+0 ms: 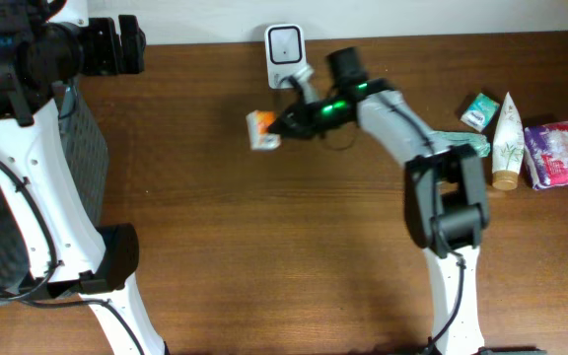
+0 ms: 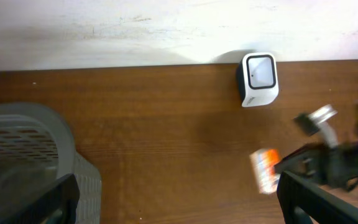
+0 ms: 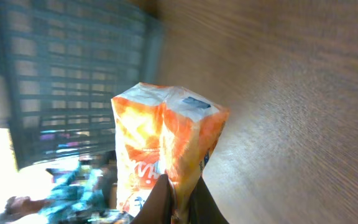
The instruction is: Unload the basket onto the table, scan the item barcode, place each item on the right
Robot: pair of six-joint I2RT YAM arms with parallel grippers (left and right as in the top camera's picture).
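— Any writing on the orange-and-white crinkled plastic packet?
— Blurred, unreadable. The right gripper has its jaws pinched on the packet's near edge.
— Around it?
— A white box-shaped scanner is near those jaws. A grey mesh basket is beside the left gripper, whose jaws are spread wide.

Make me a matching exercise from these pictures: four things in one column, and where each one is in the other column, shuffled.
Things:
1. orange packet
2. barcode scanner
3. gray basket
4. cream tube

Places:
A. at the right end of the table, beside a pink packet
B. pinched in the right gripper
C. at the table's back edge
D. at the table's left end

Pairs: 1-B, 2-C, 3-D, 4-A
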